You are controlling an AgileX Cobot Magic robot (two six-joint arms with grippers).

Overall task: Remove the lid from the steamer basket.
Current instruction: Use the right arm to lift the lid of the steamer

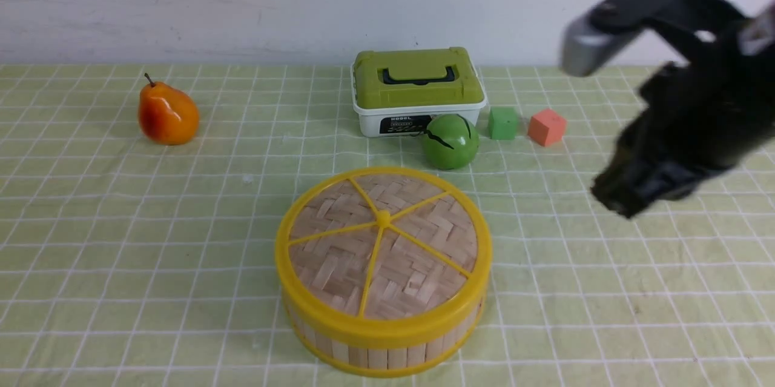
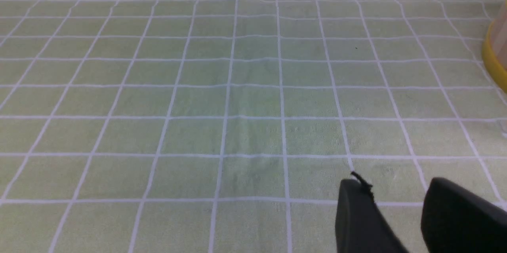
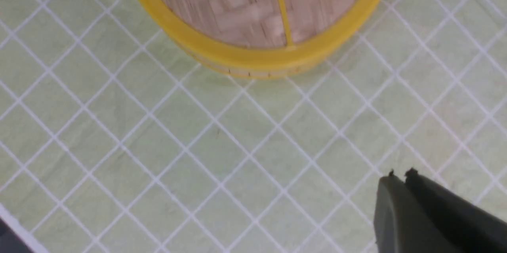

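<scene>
While you face forward in the front view, with twelve o'clock pointing away from you, the large round lid of woven light bamboo, with its thick yellow plastic rim, five yellow spokes and centre knob (image 1: 383, 218), sits flat on the steamer basket, a round tub of light wooden slats with a yellow plastic lower rim (image 1: 387, 358). Both rest near the middle of the pale green cloth with white grid lines (image 1: 151, 241).

Your black right gripper (image 3: 401, 172) hangs above the cloth, clear of the lid; its fingers are together with nothing between them. From its tips, the lid lies towards nine o'clock in the front view, well apart from them. Your black left gripper (image 2: 396, 183) has its fingers apart, also with nothing between them. It is out of the front view, so you cannot place it there by the clock.

Taking the lid's knob as your clock centre, you have the glossy orange pear with a dark stem (image 1: 168, 112) at ten o'clock and the white plastic box with an olive-green, black-handled top (image 1: 419, 90) near twelve. The round green object with dark streaks (image 1: 451, 142) is at one, the small green cube (image 1: 503, 123) between one and two, and the small coral-red cube (image 1: 547, 127) at two.
</scene>
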